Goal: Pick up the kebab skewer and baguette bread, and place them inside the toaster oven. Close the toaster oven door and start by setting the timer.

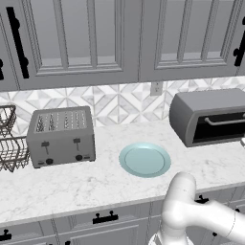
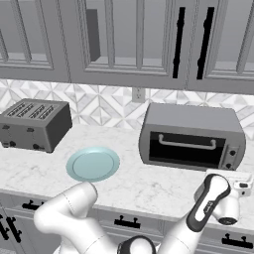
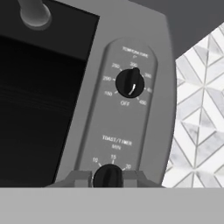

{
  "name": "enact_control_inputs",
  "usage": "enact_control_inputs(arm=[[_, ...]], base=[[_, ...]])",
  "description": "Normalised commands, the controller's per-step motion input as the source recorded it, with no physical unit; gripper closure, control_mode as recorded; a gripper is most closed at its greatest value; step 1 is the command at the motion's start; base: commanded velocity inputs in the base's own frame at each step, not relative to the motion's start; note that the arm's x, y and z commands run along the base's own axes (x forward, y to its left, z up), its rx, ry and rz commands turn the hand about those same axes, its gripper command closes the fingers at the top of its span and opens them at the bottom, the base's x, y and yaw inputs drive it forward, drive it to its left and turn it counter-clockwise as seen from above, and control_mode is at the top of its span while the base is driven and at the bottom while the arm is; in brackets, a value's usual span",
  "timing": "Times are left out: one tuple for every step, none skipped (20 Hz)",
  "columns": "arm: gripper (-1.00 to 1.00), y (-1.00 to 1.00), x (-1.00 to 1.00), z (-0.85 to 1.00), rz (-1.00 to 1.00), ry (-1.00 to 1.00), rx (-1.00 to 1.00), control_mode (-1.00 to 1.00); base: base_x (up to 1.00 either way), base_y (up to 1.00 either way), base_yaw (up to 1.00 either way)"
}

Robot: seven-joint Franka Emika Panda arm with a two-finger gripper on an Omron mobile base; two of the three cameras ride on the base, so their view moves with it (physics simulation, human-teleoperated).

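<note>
1. 1 marble counter (image 1: 72, 184) runs below the grey wall cabinets (image 1: 86, 38) and carries 2 appliances, 1 plate and 1 wire rack.
2. 1 toaster oven (image 2: 191, 136), dark grey, stands at the right end against the patterned tile wall. Its toaster oven door (image 2: 186, 149), black glass with 1 silver bar handle (image 2: 187, 144), stands upright and closed. Through the glass the inside is too dark to tell what it holds, so the kebab skewer and baguette bread cannot be placed from these pictures.
3. 1 slot toaster (image 1: 61, 136), lighter grey with 4 slots and 2 levers, sits at the left, well apart from the oven.
4. 1 wire rack (image 1: 10, 143) sits at the far left edge, just beside the slot toaster.
5. 1 teal plate (image 1: 145, 160) lies between the 2 appliances with nothing on it.
6. 2 black knobs sit on the oven's right panel: the temperature knob (image 3: 130, 83) above, the timer knob (image 3: 108, 176) below, under the words TOAST/TIMER MIN.
7. 1 gripper (image 3: 108, 178) is at the oven's lower right corner, its 2 fingers drawn in close on either side of the timer knob, gripping it.
</note>
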Motion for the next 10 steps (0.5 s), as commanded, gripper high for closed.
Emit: enact_control_inputs(arm=[[1.0, 0.06, 0.04, 0.09, -0.08, 0.0, 0.0, -1.0], [1.0, 0.04, 0.03, 0.07, -0.07, 0.0, 0.01, -1.0], [1.0, 0.02, 0.03, 0.04, -0.07, 0.0, 0.04, -1.0], [1.0, 0.02, 0.02, 0.04, -0.05, 0.0, 0.05, -1.0], [1.0, 0.02, 0.08, 0.0, -0.05, 0.0, 0.07, -1.0], [1.0, 0.0, 0.08, 0.02, -0.03, 0.0, 0.07, -1.0], [1.0, 0.0, 0.11, 0.0, -0.01, 0.0, 0.09, -1.0], [1.0, 0.0, 0.11, 0.06, -0.01, 0.0, 0.09, -1.0], [1.0, 0.0, 0.09, 0.05, -0.01, 0.0, 0.09, -1.0], [1.0, 0.0, 0.08, 0.08, -0.02, 0.0, 0.1, -1.0]], base=[[0.0, 0.0, 0.0], [0.0, 0.0, 0.0], [0.0, 0.0, 0.0], [0.0, 0.0, 0.0], [0.0, 0.0, 0.0], [0.0, 0.0, 0.0], [0.0, 0.0, 0.0], [0.0, 0.0, 0.0], [0.0, 0.0, 0.0], [0.0, 0.0, 0.0]])
